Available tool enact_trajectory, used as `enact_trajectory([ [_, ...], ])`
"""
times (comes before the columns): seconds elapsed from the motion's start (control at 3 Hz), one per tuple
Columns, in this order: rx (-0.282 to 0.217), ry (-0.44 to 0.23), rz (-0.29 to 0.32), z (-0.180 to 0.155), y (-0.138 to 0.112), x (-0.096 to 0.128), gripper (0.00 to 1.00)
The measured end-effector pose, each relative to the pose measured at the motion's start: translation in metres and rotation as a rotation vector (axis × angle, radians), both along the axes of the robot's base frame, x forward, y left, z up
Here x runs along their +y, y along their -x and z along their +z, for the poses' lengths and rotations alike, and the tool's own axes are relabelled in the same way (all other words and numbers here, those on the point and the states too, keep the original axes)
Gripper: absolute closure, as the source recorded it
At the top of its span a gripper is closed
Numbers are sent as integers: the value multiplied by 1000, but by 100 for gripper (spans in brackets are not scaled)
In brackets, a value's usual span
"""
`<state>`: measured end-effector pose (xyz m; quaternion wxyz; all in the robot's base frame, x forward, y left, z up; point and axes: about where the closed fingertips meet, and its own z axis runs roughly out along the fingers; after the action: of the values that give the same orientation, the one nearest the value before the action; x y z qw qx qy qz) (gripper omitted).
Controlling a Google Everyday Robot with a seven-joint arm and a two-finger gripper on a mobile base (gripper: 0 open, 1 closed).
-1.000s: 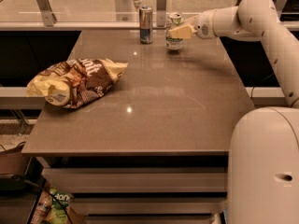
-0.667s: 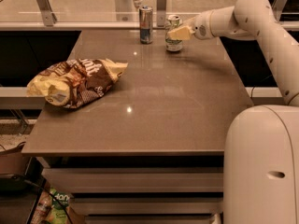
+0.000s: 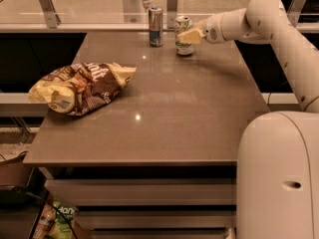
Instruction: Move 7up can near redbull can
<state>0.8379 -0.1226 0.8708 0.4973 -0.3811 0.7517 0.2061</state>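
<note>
I see the 7up can (image 3: 184, 48) standing upright at the far end of the table (image 3: 164, 108), approx 12 o'clock from the table centre, slightly right. It's short, white w/ green lettering and a silver top. The redbull can (image 3: 156, 26) is also upright, at 9 o'clock from the 7up can, near it but w/ a gap between them, not touching. It's taller, slim, blue and silver. The gripper (image 3: 188, 36) sits at the 7up can's mid-height, on its 3 o'clock side, overlapping its front.
</note>
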Motion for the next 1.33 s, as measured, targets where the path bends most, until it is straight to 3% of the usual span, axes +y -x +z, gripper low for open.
enact_trajectory([
  [1.0, 0, 0, 0, 0, 0, 0, 12],
  [1.33, 4, -1, 5, -2, -1, 4, 0],
])
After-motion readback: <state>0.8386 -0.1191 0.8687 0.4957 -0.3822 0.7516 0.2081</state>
